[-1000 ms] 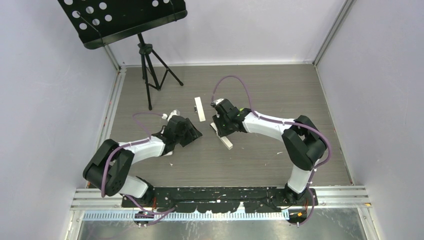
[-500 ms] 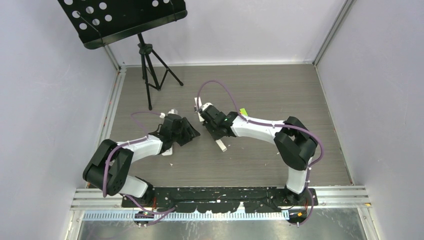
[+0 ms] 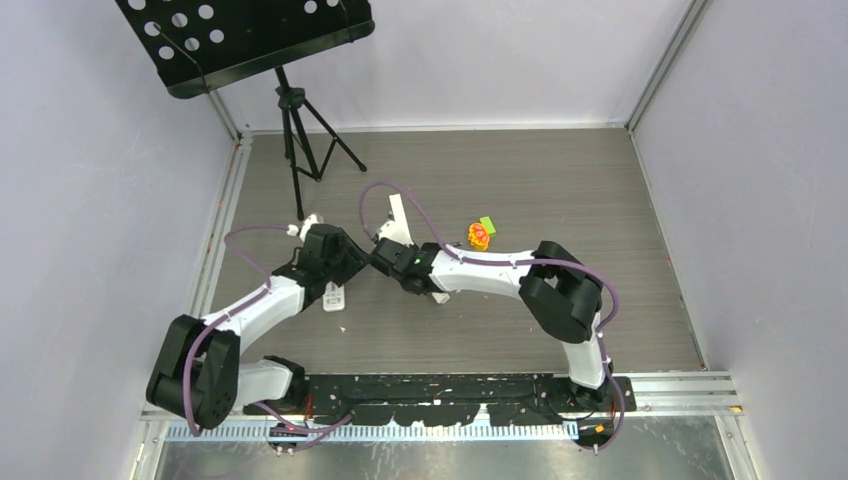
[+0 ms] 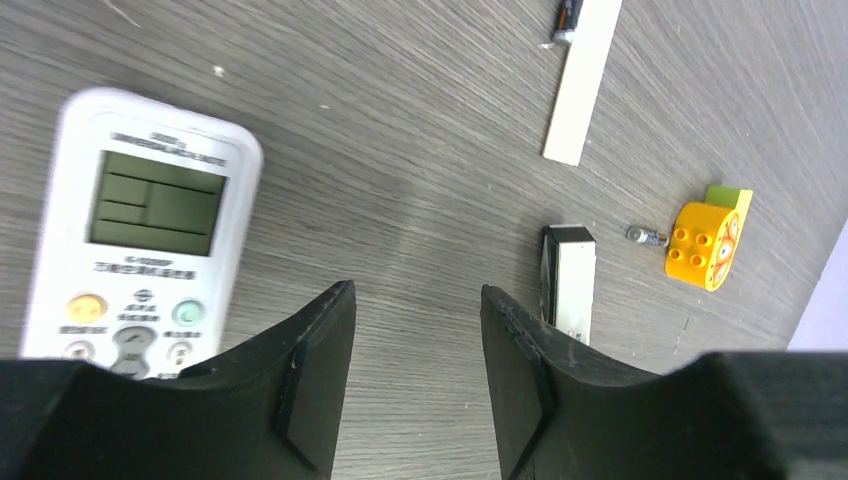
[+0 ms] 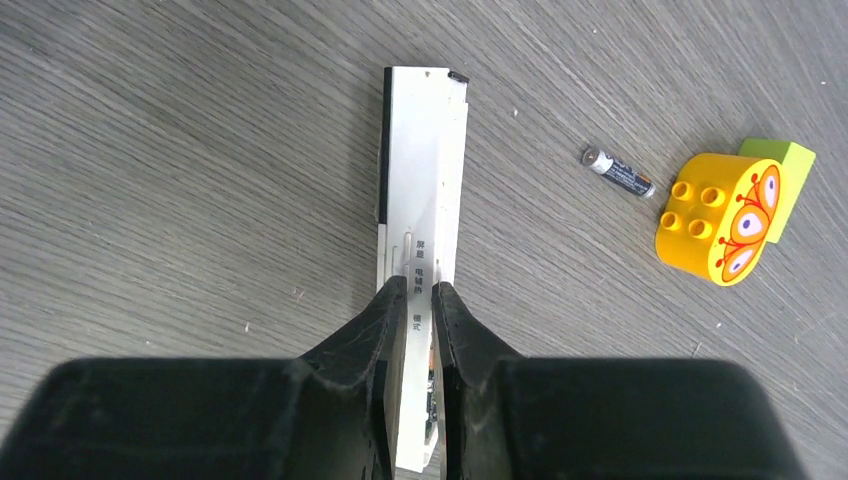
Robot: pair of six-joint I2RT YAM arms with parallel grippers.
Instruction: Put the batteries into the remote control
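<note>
A white remote with an LCD (image 4: pixel 140 230) lies face up under my left gripper (image 4: pixel 417 290), which is open and empty; in the top view the remote (image 3: pixel 335 297) sits just below that gripper (image 3: pixel 352 262). My right gripper (image 5: pixel 417 290) is shut on a slim white remote piece with printed labels (image 5: pixel 425 170), which stands on its long edge; it also shows in the left wrist view (image 4: pixel 568 285). The arm mostly hides that gripper (image 3: pixel 425 282) from above. One small dark battery (image 5: pixel 620 172) lies beside the piece, and another (image 4: pixel 566 18) lies beside the middle of a flat white strip (image 4: pixel 585 80).
An orange-yellow toy (image 3: pixel 479 236) leans on a lime-green block (image 3: pixel 487 223) right of the batteries. A black music stand on a tripod (image 3: pixel 295 110) stands at the back left. Walls and metal rails close in the wood-grain floor.
My right arm has swung left with the slim white piece in its grip, uncovering the toy and green block. My left gripper has drawn back to the left over the LCD remote.
</note>
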